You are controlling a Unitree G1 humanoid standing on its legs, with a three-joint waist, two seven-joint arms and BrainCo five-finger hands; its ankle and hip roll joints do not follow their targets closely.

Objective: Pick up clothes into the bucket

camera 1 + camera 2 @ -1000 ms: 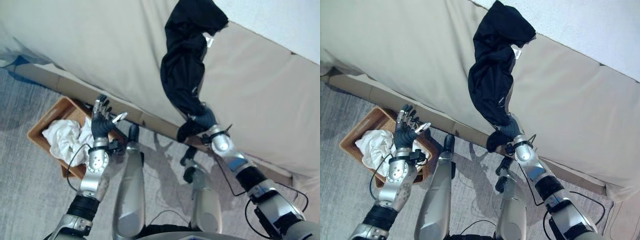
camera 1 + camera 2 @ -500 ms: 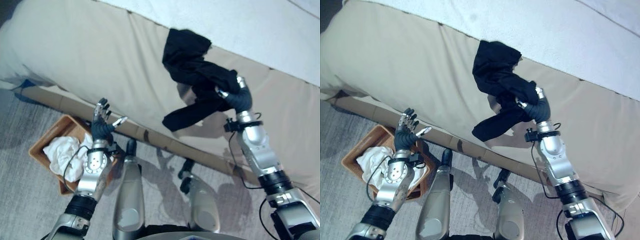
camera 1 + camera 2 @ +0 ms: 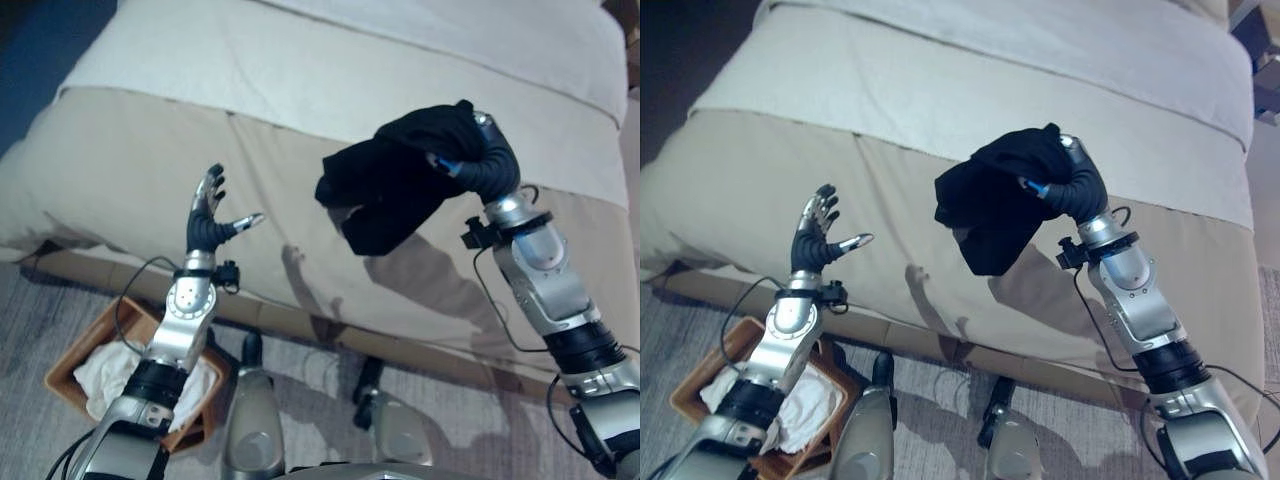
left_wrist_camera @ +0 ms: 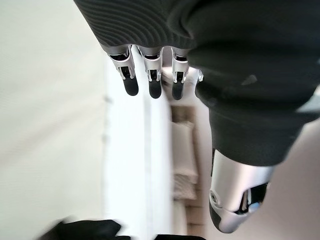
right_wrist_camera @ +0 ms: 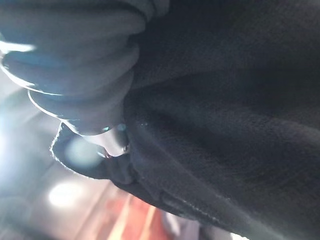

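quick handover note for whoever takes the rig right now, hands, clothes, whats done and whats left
Right hand: shut on the black garment, held up in the air over the bed.
Left hand: open, raised, holding nothing.
Basket: on the floor by the robot's lower left, white cloth already inside.
Done: black garment lifted clear of the bed.
Left: carry it over to the basket and drop it in.

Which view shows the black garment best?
The left eye view: the whole black garment hangs bunched from the right hand. The right eye view matches it; the right wrist view shows dark folds up close.
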